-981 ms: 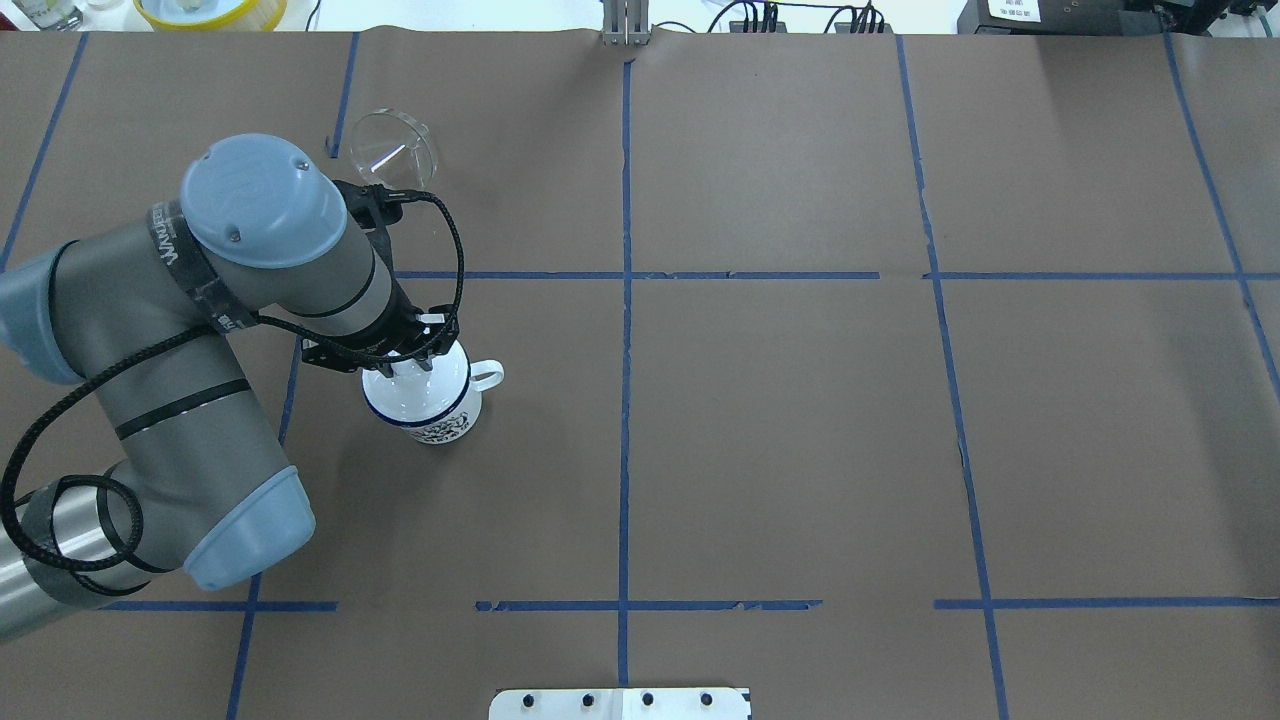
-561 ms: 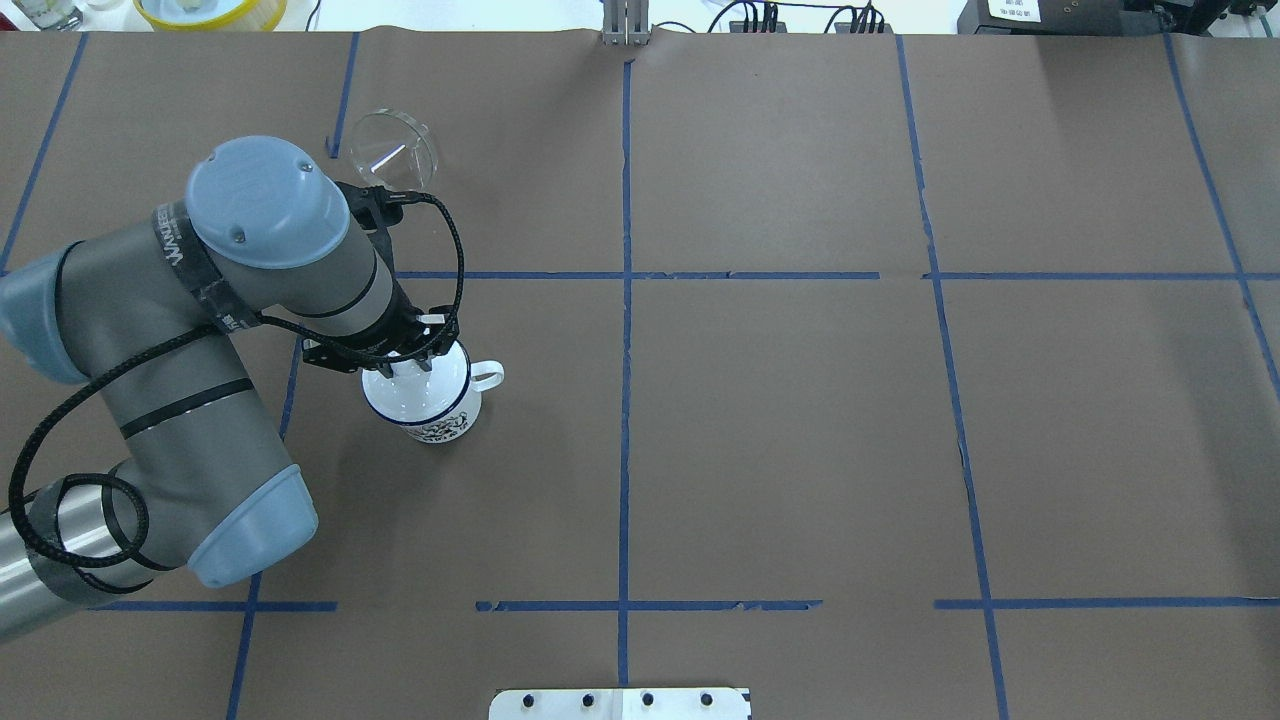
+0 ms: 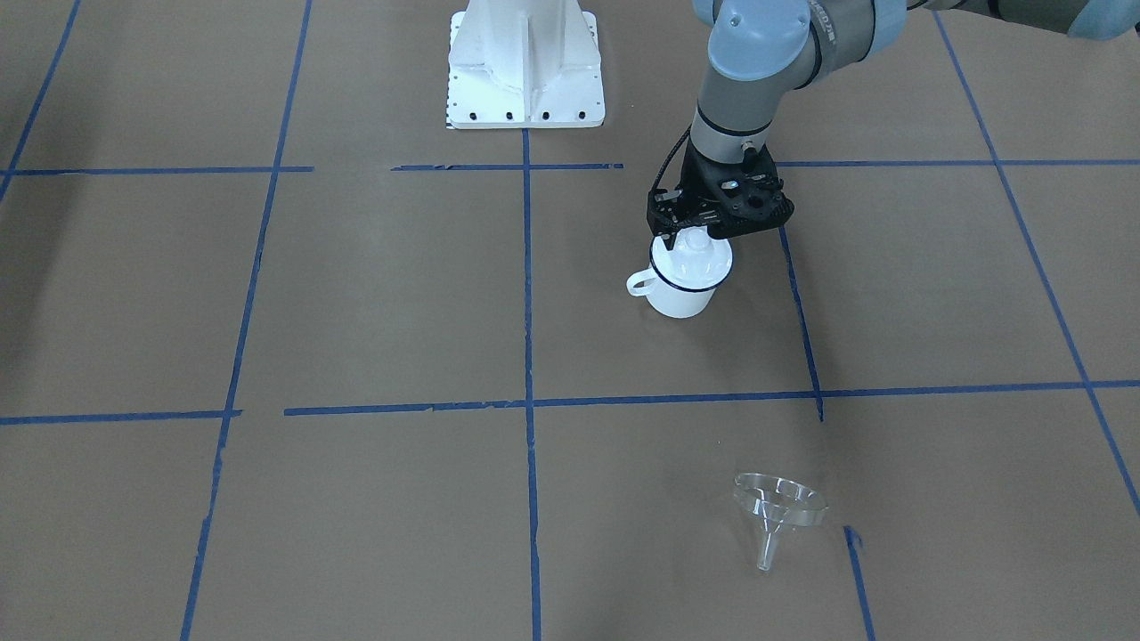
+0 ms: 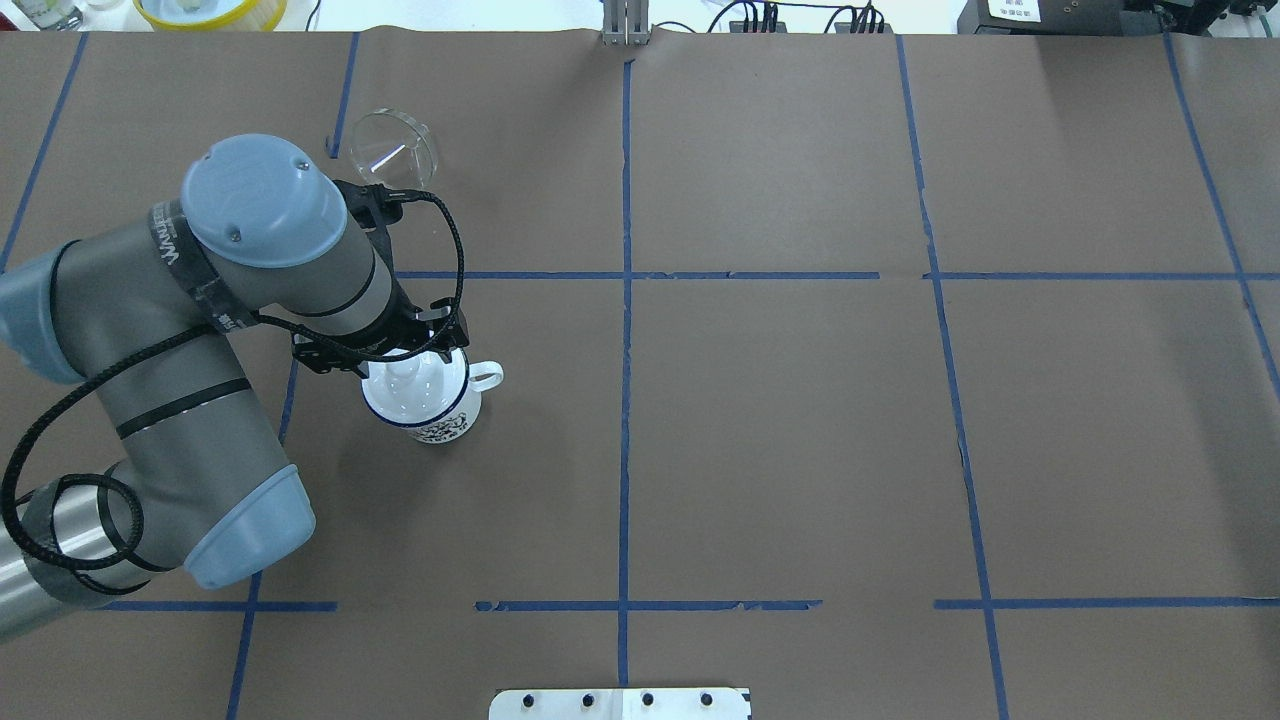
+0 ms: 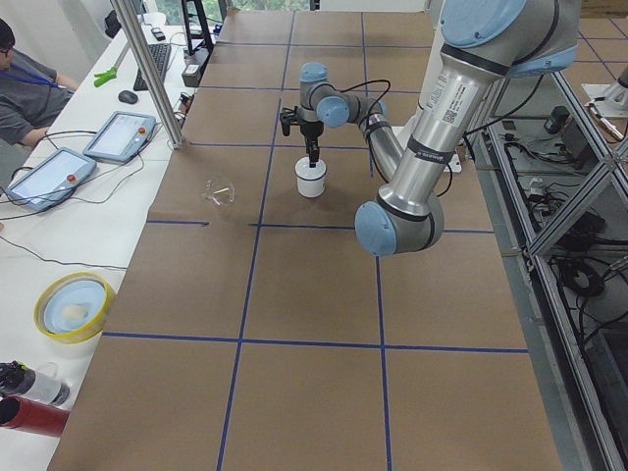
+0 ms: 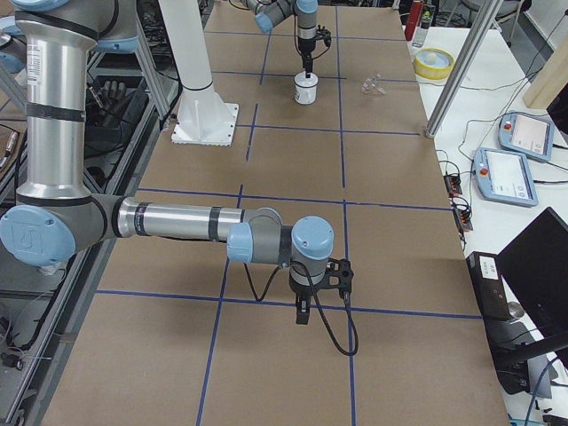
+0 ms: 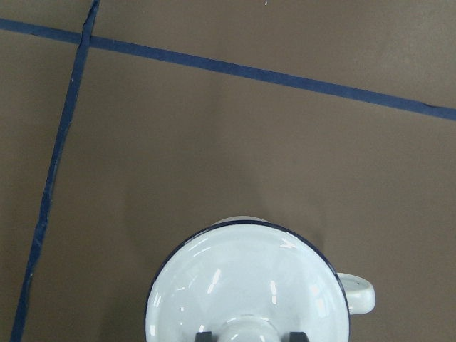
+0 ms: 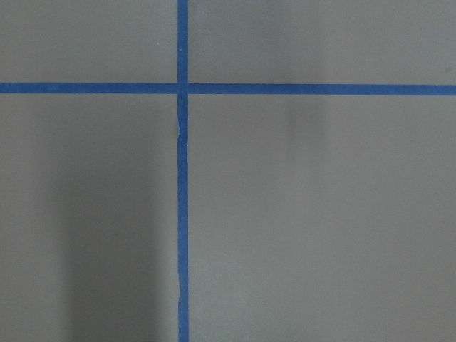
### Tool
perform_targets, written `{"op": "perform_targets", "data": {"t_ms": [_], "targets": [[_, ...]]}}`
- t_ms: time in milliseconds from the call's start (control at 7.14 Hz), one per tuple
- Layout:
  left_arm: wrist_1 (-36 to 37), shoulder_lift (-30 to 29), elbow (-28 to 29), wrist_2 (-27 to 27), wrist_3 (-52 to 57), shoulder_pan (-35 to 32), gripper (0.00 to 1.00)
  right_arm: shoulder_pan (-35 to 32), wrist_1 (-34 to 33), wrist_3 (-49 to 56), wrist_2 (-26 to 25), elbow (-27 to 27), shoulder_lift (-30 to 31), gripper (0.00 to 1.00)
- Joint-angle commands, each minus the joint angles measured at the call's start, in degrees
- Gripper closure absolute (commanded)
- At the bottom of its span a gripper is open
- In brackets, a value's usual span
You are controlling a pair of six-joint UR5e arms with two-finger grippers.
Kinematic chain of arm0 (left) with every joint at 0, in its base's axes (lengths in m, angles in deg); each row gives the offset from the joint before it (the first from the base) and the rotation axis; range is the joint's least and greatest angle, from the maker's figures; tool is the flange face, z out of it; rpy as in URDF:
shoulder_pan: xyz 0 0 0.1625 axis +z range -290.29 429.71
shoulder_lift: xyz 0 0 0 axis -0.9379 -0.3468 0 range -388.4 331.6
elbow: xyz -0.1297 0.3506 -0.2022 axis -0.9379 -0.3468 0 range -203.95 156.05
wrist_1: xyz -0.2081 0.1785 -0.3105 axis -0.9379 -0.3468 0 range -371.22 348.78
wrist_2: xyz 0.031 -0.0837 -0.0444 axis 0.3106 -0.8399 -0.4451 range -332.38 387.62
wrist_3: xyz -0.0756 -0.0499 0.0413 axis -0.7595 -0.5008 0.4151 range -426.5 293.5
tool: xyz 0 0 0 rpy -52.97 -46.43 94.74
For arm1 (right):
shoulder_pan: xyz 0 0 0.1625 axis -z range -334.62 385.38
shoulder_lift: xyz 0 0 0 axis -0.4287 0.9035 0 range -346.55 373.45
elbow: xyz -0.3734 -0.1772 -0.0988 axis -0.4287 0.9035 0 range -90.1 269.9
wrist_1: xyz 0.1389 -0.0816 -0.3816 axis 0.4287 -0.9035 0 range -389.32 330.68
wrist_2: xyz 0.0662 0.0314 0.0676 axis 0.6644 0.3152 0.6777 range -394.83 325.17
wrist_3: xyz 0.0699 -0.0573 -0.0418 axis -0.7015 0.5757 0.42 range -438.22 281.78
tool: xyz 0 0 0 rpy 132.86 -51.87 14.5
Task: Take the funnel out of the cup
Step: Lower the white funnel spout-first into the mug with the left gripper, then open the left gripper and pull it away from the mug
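The clear funnel (image 3: 777, 507) lies on its side on the brown table, well apart from the cup; it also shows in the overhead view (image 4: 393, 150). The white mug (image 3: 681, 301) with a dark blue rim stands upright with its handle (image 7: 356, 292) to one side. A white knobbed lid (image 7: 249, 285) sits on it. My left gripper (image 3: 695, 233) hangs straight over the mug, fingers slightly apart on either side of the lid's knob. My right gripper (image 6: 303, 312) points down over bare table far from the mug. I cannot tell whether it is open or shut.
The robot's white base plate (image 3: 525, 62) stands at the table's near middle. A yellow bowl (image 4: 210, 10) sits beyond the far left edge. Blue tape lines cross the brown paper. Tablets (image 5: 118, 135) and a seated operator are off the table's far side.
My left gripper's linkage has spread a little wider over the mug, letting go of the lid's knob. The mug, lid and funnel have not moved.
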State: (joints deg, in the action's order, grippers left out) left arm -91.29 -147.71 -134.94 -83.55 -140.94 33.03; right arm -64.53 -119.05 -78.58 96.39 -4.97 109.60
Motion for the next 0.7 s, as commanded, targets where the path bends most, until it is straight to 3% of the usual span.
{"op": "perform_targets", "data": {"t_ms": [0, 140, 561], "targets": [[0.2, 2.8, -6.4, 0.0, 4.4, -1.2, 0.00, 0.0, 0.0, 0.0, 0.0, 0.0, 0.0, 0.00], [0.1, 5.6, -9.7, -1.9, 10.5, -6.3, 0.00, 0.0, 0.0, 0.0, 0.0, 0.0, 0.0, 0.00], [-0.4, 16.4, -9.4, -15.5, 41.6, -25.7, 0.00, 0.0, 0.0, 0.0, 0.0, 0.0, 0.0, 0.00]]}}
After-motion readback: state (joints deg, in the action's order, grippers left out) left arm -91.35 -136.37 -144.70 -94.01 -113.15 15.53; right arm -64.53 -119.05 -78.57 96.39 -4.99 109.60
